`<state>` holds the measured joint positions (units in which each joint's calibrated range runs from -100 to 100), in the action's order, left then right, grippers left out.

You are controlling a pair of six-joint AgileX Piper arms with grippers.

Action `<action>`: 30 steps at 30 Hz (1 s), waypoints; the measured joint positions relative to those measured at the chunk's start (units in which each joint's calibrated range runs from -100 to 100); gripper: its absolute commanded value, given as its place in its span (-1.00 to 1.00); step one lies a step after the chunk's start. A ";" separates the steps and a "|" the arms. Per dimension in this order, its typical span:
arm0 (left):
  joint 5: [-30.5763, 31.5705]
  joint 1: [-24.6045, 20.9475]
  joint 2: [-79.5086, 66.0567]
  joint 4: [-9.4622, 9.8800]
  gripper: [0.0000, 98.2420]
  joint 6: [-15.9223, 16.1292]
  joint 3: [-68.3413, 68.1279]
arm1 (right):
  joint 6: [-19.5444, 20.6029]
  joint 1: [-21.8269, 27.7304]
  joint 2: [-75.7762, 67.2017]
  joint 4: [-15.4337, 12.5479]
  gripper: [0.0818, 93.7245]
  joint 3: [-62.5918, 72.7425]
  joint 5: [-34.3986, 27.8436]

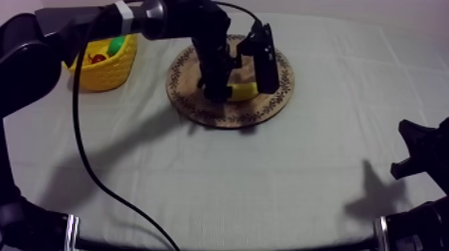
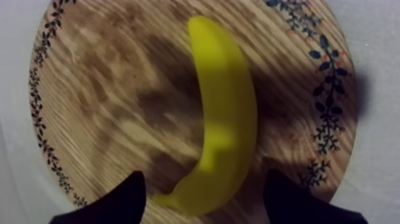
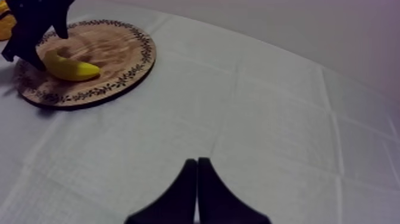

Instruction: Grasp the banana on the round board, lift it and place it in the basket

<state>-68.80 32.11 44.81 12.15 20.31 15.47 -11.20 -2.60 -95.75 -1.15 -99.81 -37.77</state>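
The yellow banana (image 1: 243, 90) lies on the round wooden board (image 1: 220, 115) with the patterned rim, at the table's far middle. My left gripper (image 1: 240, 83) is down over the board, reaching in from the upper left. In the left wrist view it (image 2: 205, 177) is open, one black finger at each side of the banana (image 2: 223, 119), near its lower end on the board (image 2: 113, 101). The right wrist view shows the banana (image 3: 71, 70) on the board (image 3: 116, 50). My right gripper (image 3: 197, 168) is shut on nothing, low at the right side (image 1: 415, 152).
The yellow basket (image 1: 105, 72) stands at the far left, beside the board. It holds a small red fruit (image 1: 98, 59) and a green fruit (image 1: 117, 45). Bare cloth stretches over the front and right of the table.
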 measured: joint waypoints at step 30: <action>1.62 0.00 7.30 -1.53 -0.51 1.85 7.38 | 0.00 0.00 0.00 0.00 -0.99 0.00 0.02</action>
<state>-67.18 32.11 52.10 10.62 22.15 22.85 -11.20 -2.60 -95.75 -1.15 -99.81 -37.75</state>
